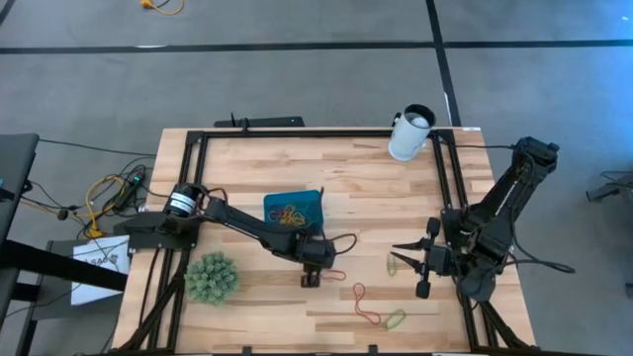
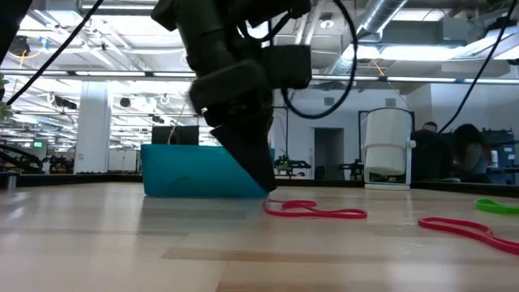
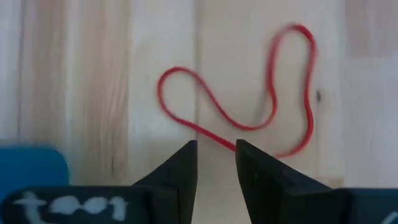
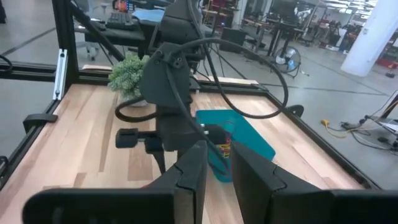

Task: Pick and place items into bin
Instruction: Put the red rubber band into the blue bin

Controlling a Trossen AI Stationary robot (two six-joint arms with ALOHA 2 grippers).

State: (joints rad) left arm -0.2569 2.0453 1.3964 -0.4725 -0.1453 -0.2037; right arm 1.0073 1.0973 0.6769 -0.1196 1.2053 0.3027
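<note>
Our left gripper (image 3: 216, 155) hung slightly parted, holding nothing, right over a red loop (image 3: 249, 99); right gripper (image 1: 401, 249) parted, empty too.

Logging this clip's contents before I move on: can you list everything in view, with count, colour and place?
Bin: one, teal, table centre, holding several mixed-colour loops.
Red loop: one, just ahead of the left gripper.
Second red loop: one, near front edge.
Green loops: two, one at front right, one by the right gripper.
Spiky ball: one, green, front left.
Cup: one, white, back right.
Left gripper: open, low over the table.
Right gripper: open, waiting at right.
</note>
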